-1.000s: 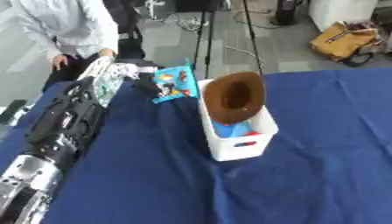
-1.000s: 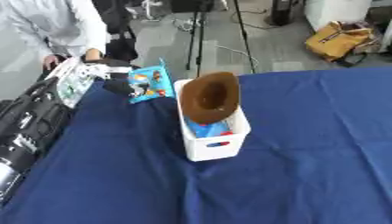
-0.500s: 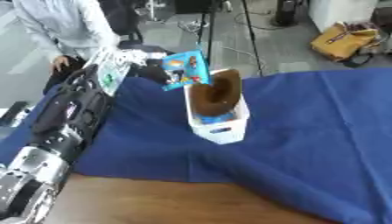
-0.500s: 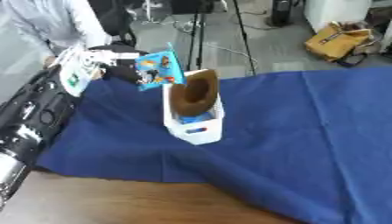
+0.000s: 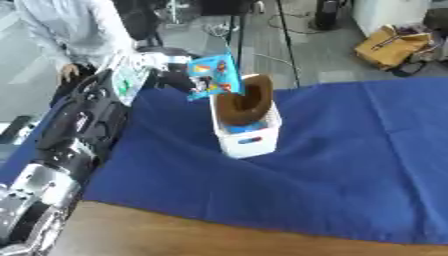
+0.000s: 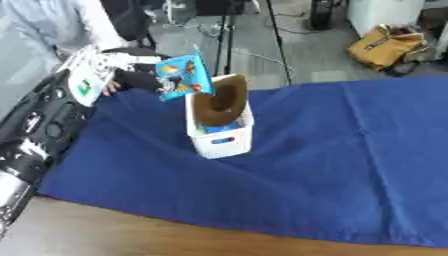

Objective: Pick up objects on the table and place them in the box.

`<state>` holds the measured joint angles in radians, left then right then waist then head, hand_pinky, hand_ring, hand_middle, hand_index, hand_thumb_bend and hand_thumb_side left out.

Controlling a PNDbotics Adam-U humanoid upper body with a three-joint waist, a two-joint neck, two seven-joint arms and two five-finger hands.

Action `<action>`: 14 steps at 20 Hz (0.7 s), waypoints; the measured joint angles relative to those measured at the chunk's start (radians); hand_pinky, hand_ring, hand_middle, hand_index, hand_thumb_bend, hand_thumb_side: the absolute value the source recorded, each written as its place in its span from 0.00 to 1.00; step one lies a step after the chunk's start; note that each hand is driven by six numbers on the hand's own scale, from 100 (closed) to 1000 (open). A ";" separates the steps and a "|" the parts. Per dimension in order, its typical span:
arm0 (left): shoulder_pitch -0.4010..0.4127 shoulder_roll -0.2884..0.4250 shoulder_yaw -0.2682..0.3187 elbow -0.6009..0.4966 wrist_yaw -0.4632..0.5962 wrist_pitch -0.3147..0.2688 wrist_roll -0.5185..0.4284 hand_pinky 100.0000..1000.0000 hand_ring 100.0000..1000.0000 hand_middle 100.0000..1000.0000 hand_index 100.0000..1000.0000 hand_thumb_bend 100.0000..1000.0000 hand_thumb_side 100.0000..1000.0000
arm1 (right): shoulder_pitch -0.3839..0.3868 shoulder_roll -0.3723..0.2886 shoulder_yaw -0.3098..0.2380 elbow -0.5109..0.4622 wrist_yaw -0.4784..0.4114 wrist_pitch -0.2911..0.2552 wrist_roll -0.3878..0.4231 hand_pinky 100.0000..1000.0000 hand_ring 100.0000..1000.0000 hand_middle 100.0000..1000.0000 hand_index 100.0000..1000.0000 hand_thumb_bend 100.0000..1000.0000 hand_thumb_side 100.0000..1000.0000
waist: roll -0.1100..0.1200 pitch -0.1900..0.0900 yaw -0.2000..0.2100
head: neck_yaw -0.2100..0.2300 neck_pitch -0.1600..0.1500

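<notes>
A white box (image 5: 252,141) stands on the blue cloth (image 5: 350,150) left of the middle. A brown hat-like thing (image 5: 246,103) stands up inside it, with something blue under it. My left arm runs up the left side, and my left hand (image 5: 163,70) is shut on a blue snack bag (image 5: 214,75). The bag hangs in the air, tilted, at the box's far left rim, partly in front of the brown thing. My right hand shows in neither view.
The cloth ends near the front, where the bare wooden table (image 5: 219,235) shows. A person in a white top (image 5: 74,30) stands past the far left corner. Behind the table are a stand's legs (image 5: 284,45) and a yellow bag (image 5: 394,47) on the floor.
My left hand has lifted the blue snack bag off the cloth and carried it right to the box's rim. The cloth and the box have slid back, so the table's front is bare.
</notes>
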<state>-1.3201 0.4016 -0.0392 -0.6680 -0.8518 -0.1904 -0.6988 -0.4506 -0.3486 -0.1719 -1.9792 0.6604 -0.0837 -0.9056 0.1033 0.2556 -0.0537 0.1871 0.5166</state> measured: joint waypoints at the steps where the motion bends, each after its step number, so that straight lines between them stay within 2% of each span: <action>1: 0.000 -0.002 0.000 0.000 0.001 0.000 -0.002 1.00 0.58 0.56 1.00 0.00 0.54 | 0.001 0.000 0.000 0.000 0.000 0.000 0.000 0.81 0.72 0.57 0.57 0.00 0.84 | 0.000 0.000 0.000 | 0.001 0.000; 14: -0.013 -0.025 0.000 0.000 0.001 0.000 -0.016 1.00 0.58 0.56 1.00 0.00 0.55 | 0.002 0.000 0.000 0.000 0.000 0.000 0.000 0.82 0.72 0.57 0.57 0.00 0.84 | 0.001 -0.001 -0.010 | 0.007 0.000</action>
<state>-1.3334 0.3770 -0.0394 -0.6682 -0.8504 -0.1900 -0.7146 -0.4486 -0.3486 -0.1715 -1.9792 0.6605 -0.0835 -0.9057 0.1047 0.2546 -0.0634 0.1943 0.5166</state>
